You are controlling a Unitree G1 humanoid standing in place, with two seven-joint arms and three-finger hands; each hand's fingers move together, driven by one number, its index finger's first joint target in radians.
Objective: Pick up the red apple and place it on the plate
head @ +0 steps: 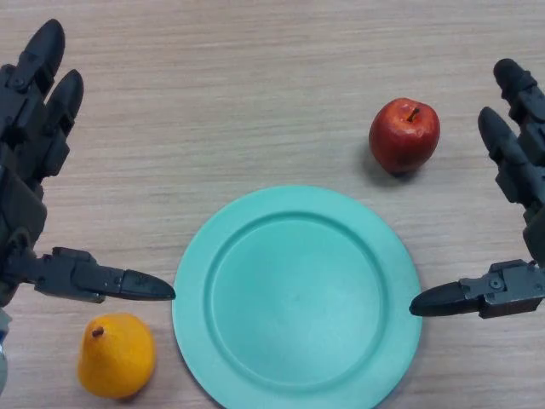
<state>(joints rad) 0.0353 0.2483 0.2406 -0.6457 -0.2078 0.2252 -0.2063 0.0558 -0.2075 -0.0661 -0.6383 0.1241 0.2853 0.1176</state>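
A red apple (404, 135) stands upright on the wooden table, just beyond the upper right rim of a round teal plate (197, 281). The plate lies at the centre front with nothing on it. My right hand (516, 162) is at the right edge, fingers straight and thumb pointing inward at the plate's right rim; it is open and a short way right of the apple, not touching it. My left hand (30, 128) mirrors it at the left edge, open, its thumb tip close to the plate's left rim.
A yellow-orange pear (117, 355) sits at the front left, just below my left thumb and beside the plate. The wooden table (255, 85) stretches bare behind the plate.
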